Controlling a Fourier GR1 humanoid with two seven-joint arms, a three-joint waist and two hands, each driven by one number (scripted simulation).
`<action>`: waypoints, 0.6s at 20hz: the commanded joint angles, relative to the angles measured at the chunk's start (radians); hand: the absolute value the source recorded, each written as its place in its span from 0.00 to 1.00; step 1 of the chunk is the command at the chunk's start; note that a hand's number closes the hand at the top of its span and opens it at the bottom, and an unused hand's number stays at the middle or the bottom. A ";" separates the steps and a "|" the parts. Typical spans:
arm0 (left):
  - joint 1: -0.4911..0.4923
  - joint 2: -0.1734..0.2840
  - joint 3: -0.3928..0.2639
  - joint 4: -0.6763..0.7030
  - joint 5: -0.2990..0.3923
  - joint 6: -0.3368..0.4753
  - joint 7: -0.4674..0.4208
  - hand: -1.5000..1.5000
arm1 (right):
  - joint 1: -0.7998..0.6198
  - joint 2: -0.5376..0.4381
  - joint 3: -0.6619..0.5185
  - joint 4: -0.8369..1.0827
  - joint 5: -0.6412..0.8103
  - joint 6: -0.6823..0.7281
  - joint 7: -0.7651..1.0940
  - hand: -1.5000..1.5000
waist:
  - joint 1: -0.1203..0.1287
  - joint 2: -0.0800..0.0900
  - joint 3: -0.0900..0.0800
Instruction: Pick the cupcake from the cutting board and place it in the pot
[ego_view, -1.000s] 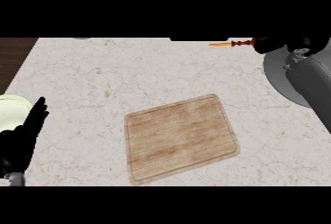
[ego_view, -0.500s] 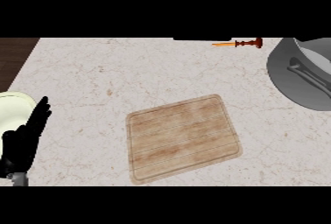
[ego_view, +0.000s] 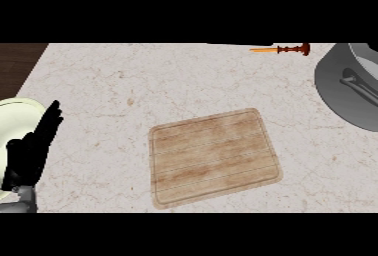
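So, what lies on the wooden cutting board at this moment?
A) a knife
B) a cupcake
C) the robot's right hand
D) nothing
D: the cutting board shows only bare wood grain; no cupcake is in view, and the only hand seen is the left hand by the counter's left edge.

My one view looks steeply down from my head onto the surface (ego_view: 148, 90), cutting board (ego_view: 214, 156) mid-frame.

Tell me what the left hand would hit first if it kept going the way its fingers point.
Likely nothing: the left hand points up and slightly right across bare counter, passing the pale plate beside it.
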 joint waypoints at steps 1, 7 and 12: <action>0.003 -0.032 -0.020 0.065 -0.026 0.010 -0.081 0.50 | 0.037 0.013 -0.028 0.090 -0.006 -0.039 -0.107 1.00 | 0.009 0.010 0.001; -0.042 -0.010 -0.017 0.022 -0.011 -0.010 -0.001 0.50 | -0.008 -0.046 0.020 0.178 0.067 0.002 -0.094 1.00 | 0.047 0.022 0.002; -0.028 -0.022 -0.029 0.019 -0.015 -0.013 -0.019 0.50 | -0.002 -0.028 -0.088 0.209 -0.040 0.030 -0.125 0.00 | 0.059 0.029 0.005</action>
